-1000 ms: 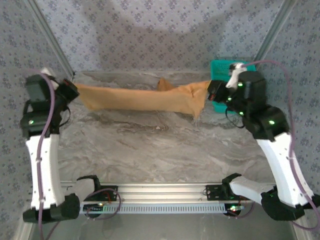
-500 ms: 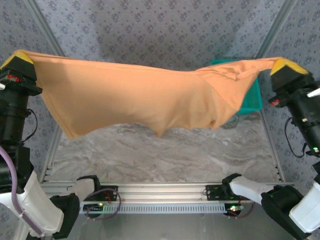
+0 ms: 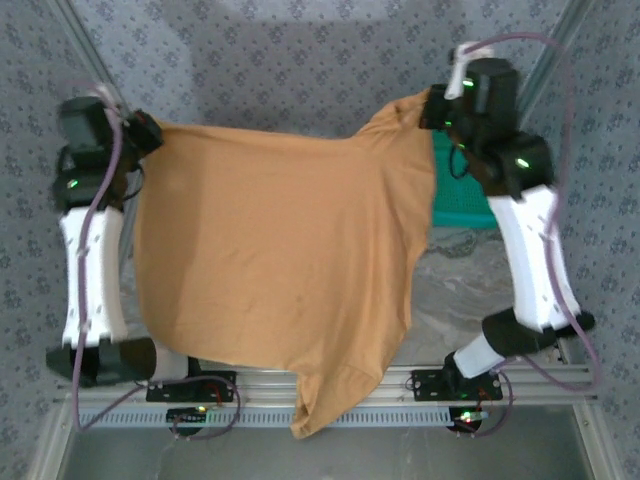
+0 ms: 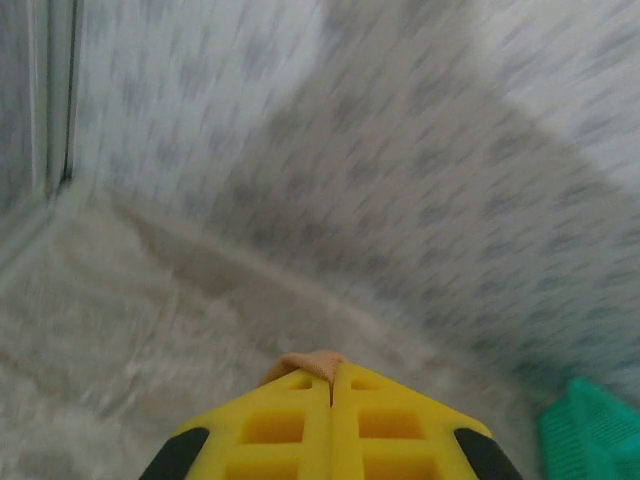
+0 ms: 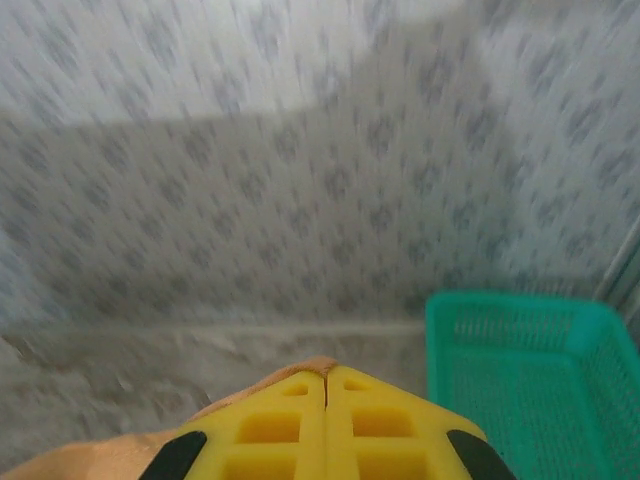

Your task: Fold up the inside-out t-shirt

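Note:
The orange-tan t-shirt (image 3: 280, 260) hangs spread in the air between both arms and drapes down past the near rail. My left gripper (image 3: 150, 132) is shut on its upper left corner; a fold of orange cloth (image 4: 312, 363) pokes out between the closed yellow jaws of the left gripper (image 4: 331, 375). My right gripper (image 3: 430, 105) is shut on the upper right corner, and cloth (image 5: 305, 368) sticks out at the tip of the right gripper (image 5: 326, 376). The shirt hides most of the table in the top view.
A teal mesh basket (image 3: 462, 205) stands at the back right, partly behind the right arm, and shows at the right in the right wrist view (image 5: 530, 370). Patterned walls close the back and sides. The metal rail (image 3: 240, 385) runs along the near edge.
Both arms swung back from very close to the camera towards the far side, still holding the shirt. It now hangs as a wide sheet, its lower edge over the near rail.

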